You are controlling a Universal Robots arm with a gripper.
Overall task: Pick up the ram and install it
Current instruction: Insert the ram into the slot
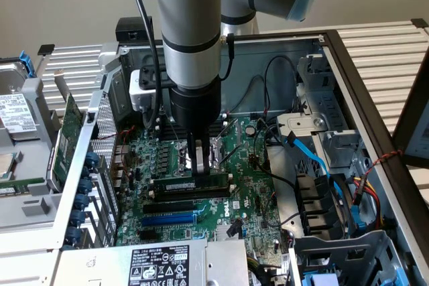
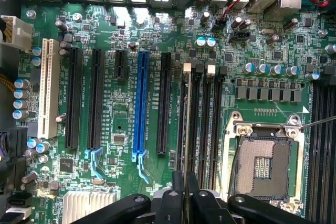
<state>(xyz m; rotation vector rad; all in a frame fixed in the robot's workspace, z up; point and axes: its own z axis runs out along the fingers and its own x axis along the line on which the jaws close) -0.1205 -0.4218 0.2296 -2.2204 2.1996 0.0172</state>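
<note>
Nearest the exterior view's lens: power supply (image 1: 161,264) with its printed label, then the motherboard (image 1: 248,185) inside the open case. Above that, pincer (image 1: 196,159) pointing straight down, clenched on the ram (image 1: 191,183) at about mid-length. Lies level across the board, on edge: long, thin, green, with a pale label strip along its face. Cannot tell whether pushed home or only resting on top. Likely trouble, judged from this grip: held at one spot only, so could rock and enter one end first; could bow under a push at the middle; could jam if its notch misses the key.

Wrist view next. Closest: black fingers of the pincer (image 2: 185,182), closed on the ram (image 2: 185,129), seen edge-on as a thin sliver running away along the outermost of the memory slots (image 2: 202,124). Sits between the black expansion slot (image 2: 164,103) and the processor socket (image 2: 262,163), well apart from the blue slot (image 2: 140,103). White latch (image 2: 187,67) at the far end, at or just beside the stick's tip; swung out or not, unclear. Could be blocked there by a latch left inward. Could land on the slot wall through a slight sideways offset. Could slip in the grip or crack under a hard press while so misaligned.
</note>
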